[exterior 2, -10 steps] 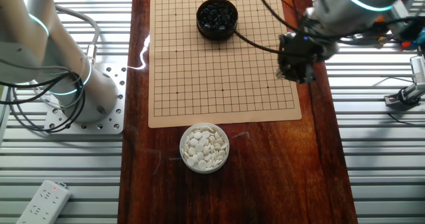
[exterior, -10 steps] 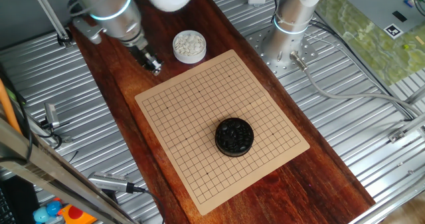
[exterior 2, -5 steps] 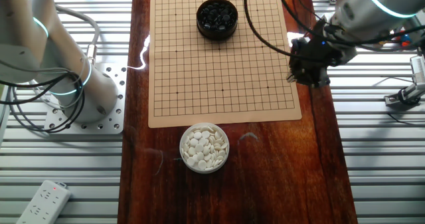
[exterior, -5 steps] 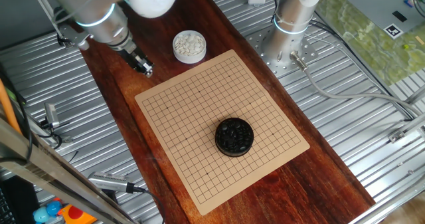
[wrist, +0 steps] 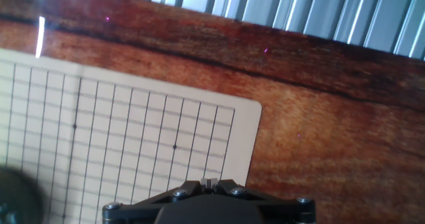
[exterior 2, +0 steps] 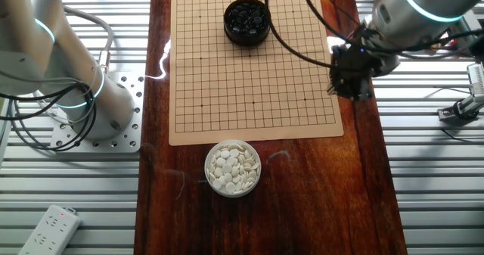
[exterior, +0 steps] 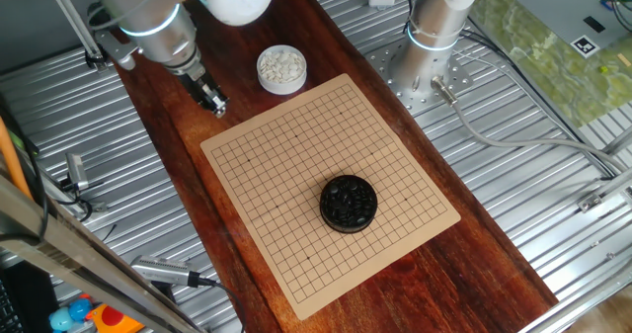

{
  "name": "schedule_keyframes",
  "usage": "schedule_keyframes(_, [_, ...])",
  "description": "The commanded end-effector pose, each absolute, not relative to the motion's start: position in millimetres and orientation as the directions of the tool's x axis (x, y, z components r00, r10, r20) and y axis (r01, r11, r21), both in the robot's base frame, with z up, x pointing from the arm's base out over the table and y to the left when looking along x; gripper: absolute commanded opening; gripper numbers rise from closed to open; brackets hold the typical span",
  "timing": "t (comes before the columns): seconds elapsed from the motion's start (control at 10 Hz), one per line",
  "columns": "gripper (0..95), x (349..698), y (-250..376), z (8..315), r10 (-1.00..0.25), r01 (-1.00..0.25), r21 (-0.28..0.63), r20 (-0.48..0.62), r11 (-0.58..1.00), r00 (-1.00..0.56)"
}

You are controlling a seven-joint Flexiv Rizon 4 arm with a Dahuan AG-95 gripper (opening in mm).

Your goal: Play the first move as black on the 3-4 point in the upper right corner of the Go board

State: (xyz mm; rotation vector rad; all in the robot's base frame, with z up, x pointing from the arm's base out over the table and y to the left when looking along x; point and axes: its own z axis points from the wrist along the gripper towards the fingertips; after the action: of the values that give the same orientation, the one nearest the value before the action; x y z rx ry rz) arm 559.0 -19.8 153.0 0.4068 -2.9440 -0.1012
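The tan board (exterior: 296, 165) lies on the dark wooden tabletop; it also shows in the other fixed view (exterior 2: 249, 88) and in the hand view (wrist: 133, 131). No stone lies on its grid. The black stones (exterior: 348, 201) sit in a round black bowl on the board, also seen in the other fixed view (exterior 2: 246, 17). My gripper (exterior: 215, 104) hangs over the tabletop just off one board corner, beside the board's edge in the other fixed view (exterior 2: 349, 88). In the hand view my gripper (wrist: 209, 182) has its jaws together; nothing shows between them.
A white bowl of white stones (exterior: 281, 67) stands on the wood just off the board's edge, also in the other fixed view (exterior 2: 233, 169). A second arm's base (exterior: 425, 66) stands on the ribbed metal bench beside the table. A power strip (exterior 2: 49, 228) lies on the bench.
My gripper has moved off the board's edge outward over the bare wood near the corner. Bowls and board have not moved.
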Motion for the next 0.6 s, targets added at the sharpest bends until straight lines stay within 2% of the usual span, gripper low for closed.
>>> schedule_keyframes(0.1, [0.0,565,-18,148,-0.254,-0.239,0.106,0.153,0.965,-0.955])
schedule_keyframes(0.6, [0.0,570,-9,133,-0.239,-0.227,0.098,0.146,0.969,-0.96])
